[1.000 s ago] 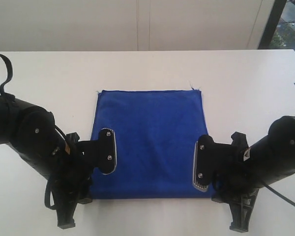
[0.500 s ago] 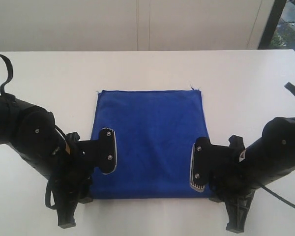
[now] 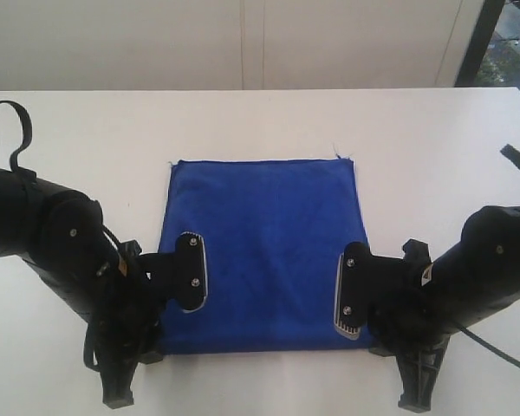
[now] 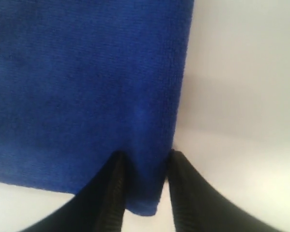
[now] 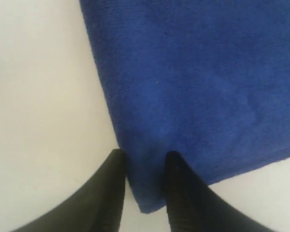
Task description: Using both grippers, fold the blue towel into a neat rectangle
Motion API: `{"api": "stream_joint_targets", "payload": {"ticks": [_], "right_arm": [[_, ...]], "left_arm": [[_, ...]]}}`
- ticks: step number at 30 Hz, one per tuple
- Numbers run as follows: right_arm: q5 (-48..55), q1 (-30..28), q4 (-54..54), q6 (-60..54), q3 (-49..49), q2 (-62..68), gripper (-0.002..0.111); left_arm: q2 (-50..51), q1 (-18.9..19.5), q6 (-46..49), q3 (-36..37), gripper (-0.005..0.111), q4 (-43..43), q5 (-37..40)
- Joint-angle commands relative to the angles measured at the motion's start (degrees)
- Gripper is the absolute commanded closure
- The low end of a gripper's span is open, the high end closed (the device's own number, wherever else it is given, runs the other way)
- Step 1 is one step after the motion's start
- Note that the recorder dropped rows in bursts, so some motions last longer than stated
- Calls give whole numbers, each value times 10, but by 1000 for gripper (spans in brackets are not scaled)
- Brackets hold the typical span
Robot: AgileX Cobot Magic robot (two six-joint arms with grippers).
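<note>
Left gripper (image 4: 146,157), jaws slightly parted, straddles the blue towel (image 3: 264,234) at its left corner nearest the exterior camera. Right gripper (image 5: 145,154), jaws also parted, straddles the matching right corner. Neither visibly pinches the cloth. The towel lies flat and spread out on the middle of a white table (image 3: 260,121).
</note>
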Motion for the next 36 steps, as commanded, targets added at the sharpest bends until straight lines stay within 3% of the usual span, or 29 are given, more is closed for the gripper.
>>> {"api": "stream_joint_targets", "payload": {"ticks": [1,5,7,14,26,36], "right_arm": [[26,1,-7,-7,6,10,89],[28,1,-5,-7,5,10,102],[28,1,-5,0,5,10,108],[72,3,3,21,5,-33,108],[167,59,-2,125,5,-125,108],[127,64,-34,178,5,-215,108]], "left_arm": [[15,-3,2,6,88,-3,17],[15,-3,2,6,107,-3,17],[15,-3,0,6,107,-3,22],[-6,-3,1,5,107,-14,100],[-74,-4,38,5,107,-102,247],[-156,-3,28,4,107,-99,234]]}}
